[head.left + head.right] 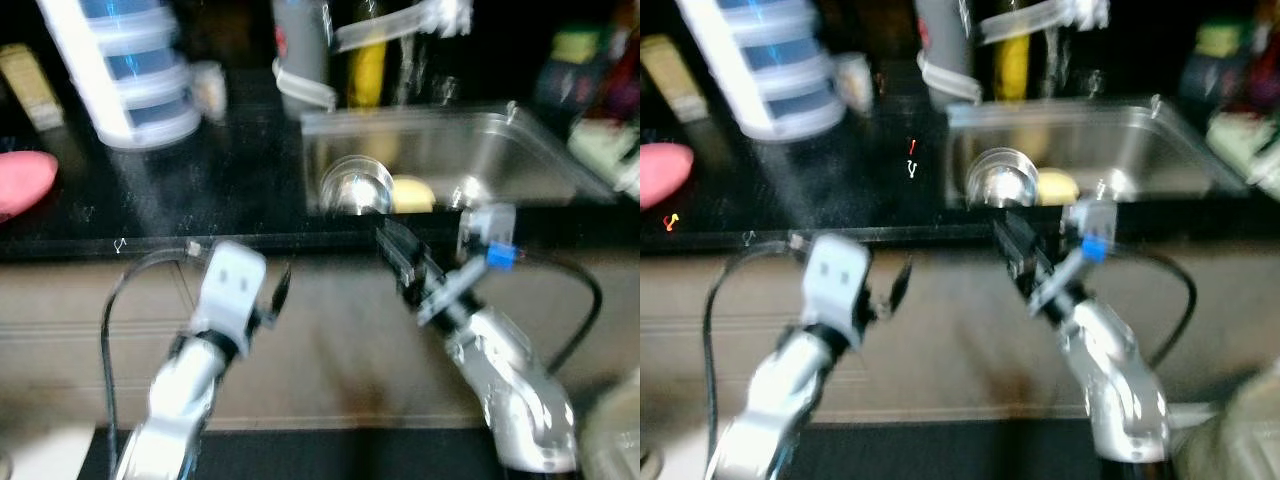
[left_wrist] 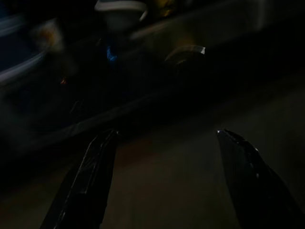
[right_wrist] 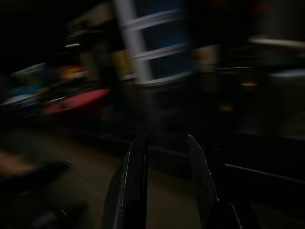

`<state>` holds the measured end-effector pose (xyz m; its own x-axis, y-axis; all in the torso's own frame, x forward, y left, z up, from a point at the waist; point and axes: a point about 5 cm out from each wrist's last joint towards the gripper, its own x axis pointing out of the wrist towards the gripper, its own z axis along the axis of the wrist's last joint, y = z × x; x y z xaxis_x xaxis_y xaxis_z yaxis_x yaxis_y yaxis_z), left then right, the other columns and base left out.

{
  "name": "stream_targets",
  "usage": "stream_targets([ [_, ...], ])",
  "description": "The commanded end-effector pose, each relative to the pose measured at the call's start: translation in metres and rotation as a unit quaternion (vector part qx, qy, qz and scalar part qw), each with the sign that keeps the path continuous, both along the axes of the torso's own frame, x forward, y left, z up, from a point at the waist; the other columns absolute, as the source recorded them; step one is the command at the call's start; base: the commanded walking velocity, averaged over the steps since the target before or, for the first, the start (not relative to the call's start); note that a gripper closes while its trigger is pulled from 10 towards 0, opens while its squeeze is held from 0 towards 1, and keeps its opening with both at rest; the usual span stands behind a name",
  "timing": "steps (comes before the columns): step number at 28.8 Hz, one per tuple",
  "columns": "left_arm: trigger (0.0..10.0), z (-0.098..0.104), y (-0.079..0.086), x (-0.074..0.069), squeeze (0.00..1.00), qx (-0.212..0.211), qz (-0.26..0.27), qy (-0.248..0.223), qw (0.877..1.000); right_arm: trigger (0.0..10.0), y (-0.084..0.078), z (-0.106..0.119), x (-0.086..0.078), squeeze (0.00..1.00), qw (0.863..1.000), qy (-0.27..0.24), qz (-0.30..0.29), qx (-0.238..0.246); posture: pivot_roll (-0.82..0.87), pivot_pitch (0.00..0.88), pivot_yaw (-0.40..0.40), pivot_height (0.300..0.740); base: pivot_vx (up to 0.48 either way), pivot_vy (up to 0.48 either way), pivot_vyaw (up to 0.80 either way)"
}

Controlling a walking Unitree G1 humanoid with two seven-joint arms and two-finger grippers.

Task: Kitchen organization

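Observation:
A steel sink (image 1: 470,140) is set into the black countertop (image 1: 200,190). Inside it, near the front, lie a shiny metal bowl (image 1: 355,185) and a pale yellow round thing (image 1: 412,193). My left gripper (image 1: 272,298) hangs below the counter's front edge, before the cabinet front. In the left wrist view its fingers (image 2: 90,171) stand wide apart and open around nothing. My right gripper (image 1: 392,245) reaches up to the counter edge just in front of the bowl. Its fingers (image 3: 136,176) are open with a narrower gap and hold nothing. Every view is blurred.
A tilted stack of white and blue containers (image 1: 135,70) stands at the back left, and a pink object (image 1: 20,180) lies at the far left. A tall grey object (image 1: 300,50) and a yellow bottle (image 1: 368,65) stand behind the sink. Assorted items (image 1: 600,110) crowd the right.

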<state>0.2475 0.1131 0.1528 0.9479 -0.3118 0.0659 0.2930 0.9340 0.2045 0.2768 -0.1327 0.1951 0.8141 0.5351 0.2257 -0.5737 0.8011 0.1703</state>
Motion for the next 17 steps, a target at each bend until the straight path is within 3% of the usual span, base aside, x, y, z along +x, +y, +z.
stream_targets([
  [1, 10.0, -0.0035, -0.0058, -0.0063, 0.00, -0.002, -0.022, 0.010, 1.000, 10.0, -0.0022, -0.0016, -0.0009, 0.00, 1.000, -0.002, -0.002, -0.022, -0.04, 0.000, 0.019, 0.740, 0.000, 0.000, 0.79],
  [17, 10.0, -0.0074, -0.0082, -0.0045, 0.00, 0.004, -0.026, 0.014, 1.000, 10.0, -0.0027, -0.0091, -0.0035, 0.00, 0.999, 0.004, 0.014, -0.041, -0.04, 0.000, 0.016, 0.740, 0.000, 0.000, 0.79],
])
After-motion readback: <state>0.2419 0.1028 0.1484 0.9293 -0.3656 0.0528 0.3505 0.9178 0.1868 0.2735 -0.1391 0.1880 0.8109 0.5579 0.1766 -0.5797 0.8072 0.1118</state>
